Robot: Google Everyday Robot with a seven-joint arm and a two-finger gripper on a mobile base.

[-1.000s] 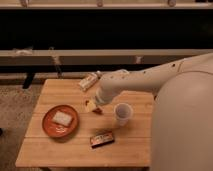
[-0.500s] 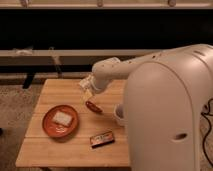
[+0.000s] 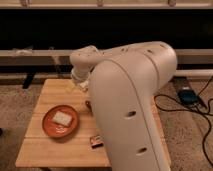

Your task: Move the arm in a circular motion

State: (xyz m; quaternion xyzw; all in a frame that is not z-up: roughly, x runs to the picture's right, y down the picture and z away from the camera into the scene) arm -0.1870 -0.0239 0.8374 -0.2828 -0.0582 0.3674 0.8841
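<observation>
The arm (image 3: 132, 100) is big, cream-white and made of thick rounded segments with small dark holes. It fills the middle and right of the camera view. Its elbow (image 3: 84, 57) bends above the back of the wooden table (image 3: 55, 90). From there it narrows downward to the gripper (image 3: 81, 86), which hangs over the table's back left. The gripper shows to the left of the large front segment.
An orange plate (image 3: 60, 122) with a pale flat piece on it sits at the table's left front. A small dark packet (image 3: 95, 142) lies near the front edge beside the arm. Cables and a blue box (image 3: 187, 95) lie on the carpet at right. A long dark bench runs behind.
The arm has swung nearer the camera, and its tip has moved from the table's middle toward the back. The white cup and the right half of the table are now hidden behind it.
</observation>
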